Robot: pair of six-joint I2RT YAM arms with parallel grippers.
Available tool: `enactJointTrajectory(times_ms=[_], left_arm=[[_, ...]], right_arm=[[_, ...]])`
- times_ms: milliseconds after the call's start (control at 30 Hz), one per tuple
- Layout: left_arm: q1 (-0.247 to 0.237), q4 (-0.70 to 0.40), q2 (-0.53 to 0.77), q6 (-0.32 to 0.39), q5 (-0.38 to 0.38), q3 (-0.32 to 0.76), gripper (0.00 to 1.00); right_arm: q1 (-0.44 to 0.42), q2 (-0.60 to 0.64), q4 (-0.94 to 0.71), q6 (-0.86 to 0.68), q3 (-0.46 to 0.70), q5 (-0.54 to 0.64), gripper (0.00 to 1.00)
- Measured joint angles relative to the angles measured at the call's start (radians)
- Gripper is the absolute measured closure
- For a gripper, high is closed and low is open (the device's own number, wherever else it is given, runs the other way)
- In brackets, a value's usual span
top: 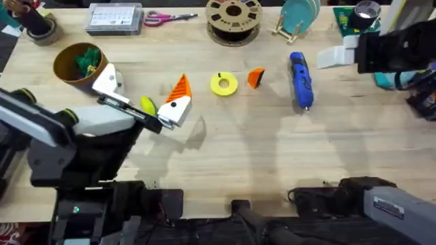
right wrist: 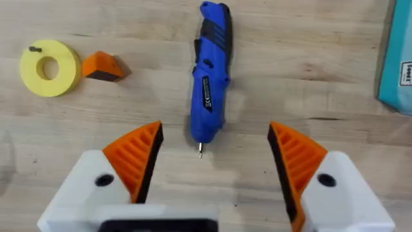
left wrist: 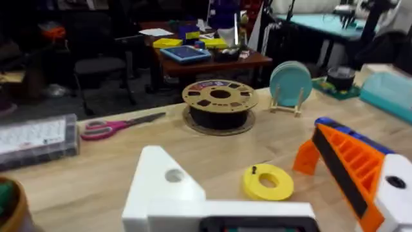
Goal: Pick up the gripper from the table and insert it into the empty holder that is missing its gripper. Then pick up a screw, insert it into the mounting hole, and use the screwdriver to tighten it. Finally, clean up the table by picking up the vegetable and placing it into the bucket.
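The loose orange gripper [top: 255, 77] [right wrist: 103, 66] lies on the table right of a yellow ring [top: 223, 84] that carries the tiny dark screw [right wrist: 35, 49] [left wrist: 253, 170]. My left gripper [top: 144, 83] [left wrist: 241, 151] is open, with one finger a bare white holder [top: 109, 82] [left wrist: 161, 187] and the other bearing an orange wedge [top: 180, 87]. Seen from above, the yellow-green vegetable [top: 148, 105] sits between these fingers near the palm. The tan bucket [top: 78, 62] stands just left of the holder. My right gripper [right wrist: 212, 161] hangs open above the blue screwdriver [top: 300, 79] [right wrist: 209, 77].
A brown filament spool [top: 233, 19] [left wrist: 219, 103], pink scissors [top: 169, 18], a clear case [top: 114, 19] and a teal disc on a stand [top: 298, 17] line the far edge. A teal box [right wrist: 396, 64] lies right of the screwdriver. Something green is inside the bucket.
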Motion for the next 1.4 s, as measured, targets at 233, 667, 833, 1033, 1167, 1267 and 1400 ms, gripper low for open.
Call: enactJointTrajectory(times_ms=[233,667,833,1033,1167,1267,1400], left_arm=[[-0.025,0.004,-0.088,-0.186,-0.003,-0.069,0.015],[-0.073,-0.115,-0.116,-0.188,0.25,-0.094,0.015],[-0.073,-0.18,-0.138,-0.043,0.389,-0.093,0.016],[-0.073,-0.186,-0.138,0.136,0.457,-0.093,0.015],[-0.07,-0.188,-0.138,0.19,0.474,-0.093,0.015],[-0.058,-0.188,-0.138,0.191,0.48,-0.093,0.016],[-0.048,-0.188,-0.138,0.184,0.481,-0.093,0.015]], right_arm=[[0.0,0.0,0.0,0.0,0.0,0.0,0.004],[0.0,0.0,0.0,0.0,0.0,0.0,0.004],[0.0,0.0,0.0,0.0,0.0,0.0,0.006],[0.0,0.0,0.0,0.0,0.0,0.0,0.003],[0.0,0.0,0.0,0.0,0.0,0.0,0.004],[0.0,0.0,0.0,0.0,0.0,0.0,0.004],[0.0,0.0,0.0,0.0,0.0,0.0,0.004]])
